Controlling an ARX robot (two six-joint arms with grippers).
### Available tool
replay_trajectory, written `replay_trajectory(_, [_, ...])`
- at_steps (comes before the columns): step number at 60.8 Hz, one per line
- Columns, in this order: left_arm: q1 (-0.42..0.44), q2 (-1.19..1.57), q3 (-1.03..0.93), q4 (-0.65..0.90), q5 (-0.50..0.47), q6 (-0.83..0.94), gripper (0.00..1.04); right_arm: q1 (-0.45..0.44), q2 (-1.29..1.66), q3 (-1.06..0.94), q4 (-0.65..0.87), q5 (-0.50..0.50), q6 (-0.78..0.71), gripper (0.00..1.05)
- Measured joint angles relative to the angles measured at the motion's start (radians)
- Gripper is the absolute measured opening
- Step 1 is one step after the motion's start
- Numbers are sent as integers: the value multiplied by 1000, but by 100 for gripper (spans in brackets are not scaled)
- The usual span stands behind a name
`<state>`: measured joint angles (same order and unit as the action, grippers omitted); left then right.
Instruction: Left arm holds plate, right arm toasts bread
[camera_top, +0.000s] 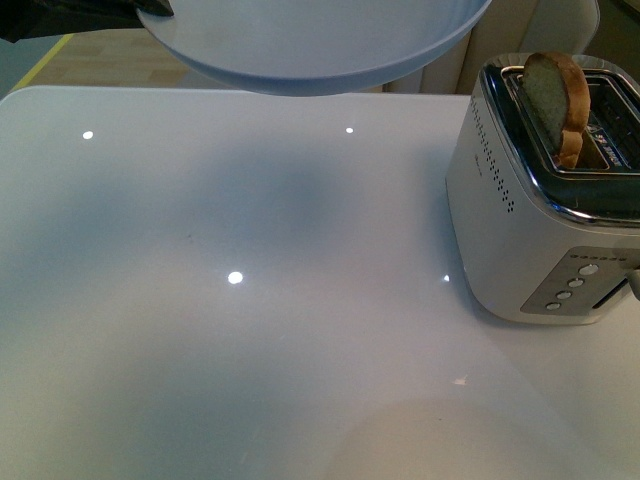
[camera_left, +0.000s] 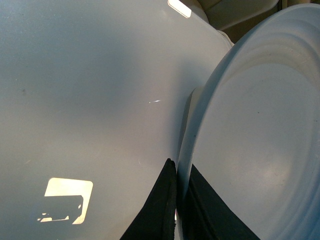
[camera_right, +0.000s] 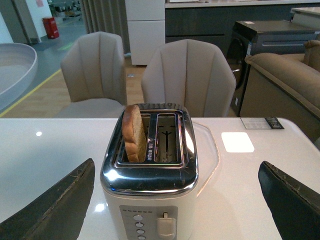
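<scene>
The pale blue-grey plate (camera_top: 310, 45) hangs in the air above the far side of the white table (camera_top: 220, 300). My left gripper (camera_left: 177, 200) is shut on the plate's rim (camera_left: 186, 145), one black finger on each face. The bread slice (camera_top: 557, 100) stands upright in the left slot of the white and chrome toaster (camera_top: 530, 210), its rounded top sticking out. In the right wrist view the bread (camera_right: 134, 132) and toaster (camera_right: 150, 190) sit between my open right gripper (camera_right: 175, 200), whose black fingers (camera_right: 55, 210) are spread wide in front of the toaster's button panel.
The toaster's lever (camera_right: 166, 225) and round buttons (camera_right: 138, 225) face my right gripper. Two beige chairs (camera_right: 187, 75) stand behind the table's far edge. A sofa (camera_right: 285, 85) is at the far right. The plate's edge (camera_right: 15, 70) shows far left.
</scene>
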<state>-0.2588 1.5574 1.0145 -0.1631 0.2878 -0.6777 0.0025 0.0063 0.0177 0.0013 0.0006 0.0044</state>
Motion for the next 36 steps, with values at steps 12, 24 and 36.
replay_trajectory(12, [13, 0, 0, 7, 16, 8, 3, 0, 0, 0, 0, 0, 0, 96])
replay_trajectory(24, [101, 6, -32, 35, 62, 68, 3, 0, 0, 0, 0, 0, 0, 96])
replay_trajectory(36, [278, 49, -95, 89, 152, 183, 3, 0, 0, 0, 0, 0, 0, 96])
